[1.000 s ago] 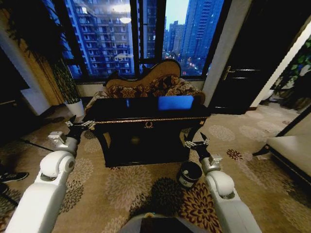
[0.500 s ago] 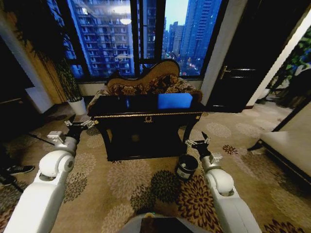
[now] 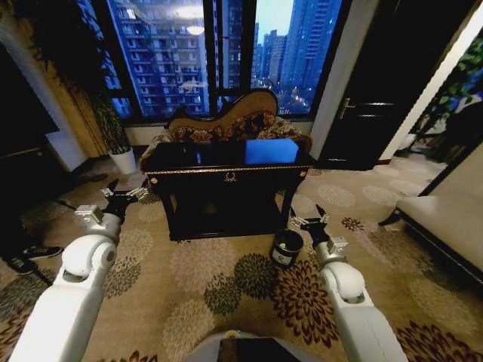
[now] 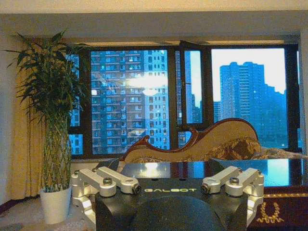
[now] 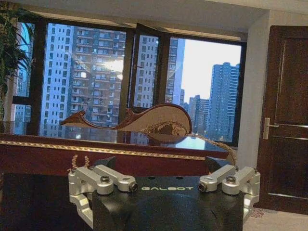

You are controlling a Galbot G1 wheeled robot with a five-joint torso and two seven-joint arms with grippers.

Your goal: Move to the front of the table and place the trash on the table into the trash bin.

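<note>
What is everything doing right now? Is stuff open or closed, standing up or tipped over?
left gripper: jaws open, holding nothing, raised in the air off the table's left end.
right gripper: jaws open, holding nothing, raised in the air off the table's right end.
table: standing upright ahead of the robot, glossy top reflecting the window.
trash bin: upright on the carpet, open at the top.
door: shut.
plant pot: upright by the window.

1. "GALBOT" stands in gold letters on the black housing of the left gripper (image 4: 171,190), seen from the left wrist.
2. "GALBOT" stands likewise on the right gripper (image 5: 166,188).
3. The trash bin (image 3: 287,248) bears a pale label, seemingly printed but unreadable.
</note>
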